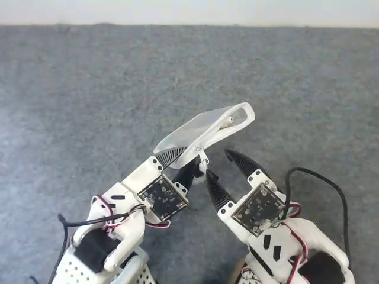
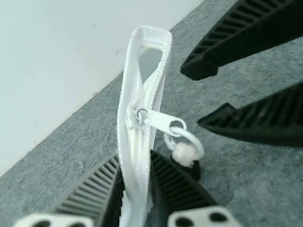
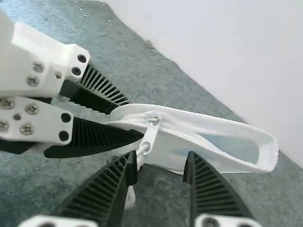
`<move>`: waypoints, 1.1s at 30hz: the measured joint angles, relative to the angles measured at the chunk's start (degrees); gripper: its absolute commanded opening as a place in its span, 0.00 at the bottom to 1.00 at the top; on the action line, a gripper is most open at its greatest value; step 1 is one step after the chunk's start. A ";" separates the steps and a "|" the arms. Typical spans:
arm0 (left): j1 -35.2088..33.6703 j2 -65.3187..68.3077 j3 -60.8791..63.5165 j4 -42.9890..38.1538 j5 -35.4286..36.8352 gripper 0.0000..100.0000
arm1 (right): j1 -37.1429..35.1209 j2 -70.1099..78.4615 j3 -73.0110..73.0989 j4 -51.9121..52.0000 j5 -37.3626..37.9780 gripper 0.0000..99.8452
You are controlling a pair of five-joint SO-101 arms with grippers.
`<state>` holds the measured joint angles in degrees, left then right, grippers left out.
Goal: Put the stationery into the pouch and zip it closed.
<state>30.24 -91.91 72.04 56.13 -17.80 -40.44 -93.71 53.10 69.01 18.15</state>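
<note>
My shells are white printed; left gripper (image 1: pixel 190 158) and right gripper (image 1: pixel 218 163) have black ribbed tapered fingers (image 1: pixel 240 161). Square black board (image 1: pixel 163 197) per wrist, silver screws (image 3: pixel 31 81), red/white/black wires (image 1: pixel 118 218), one thick black cable (image 1: pixel 323 180).

Desk (image 1: pixel 83 83): top grey and carpet-like, short fuzzy pile, faintly mottled. Spreads across whole high view up to far edge. Same grey surface in left wrist view (image 2: pixel 246 189) and right wrist view (image 3: pixel 142 71).

Few small pale specks (image 3: pixel 94 12) on grey surface close to far edge.

Wall (image 1: pixel 189 10): white, plain, unmarked, along far edge of desk. Meets grey surface in straight line. Seen closer in left wrist view (image 2: pixel 57 61) and right wrist view (image 3: pixel 227 42), junction line running slantwise there.
</note>
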 measured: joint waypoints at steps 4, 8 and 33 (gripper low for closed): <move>0.00 0.00 0.00 0.00 0.00 0.01 | -0.53 0.00 1.93 -2.55 0.00 0.16; 0.00 0.00 0.00 0.00 0.00 0.01 | -0.53 0.09 4.66 -5.45 0.00 0.16; 0.00 -0.09 0.00 0.00 0.00 0.01 | -4.48 0.09 9.49 -10.64 0.35 0.06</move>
<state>30.24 -92.00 72.04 56.13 -17.80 -44.92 -93.63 62.59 58.37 18.51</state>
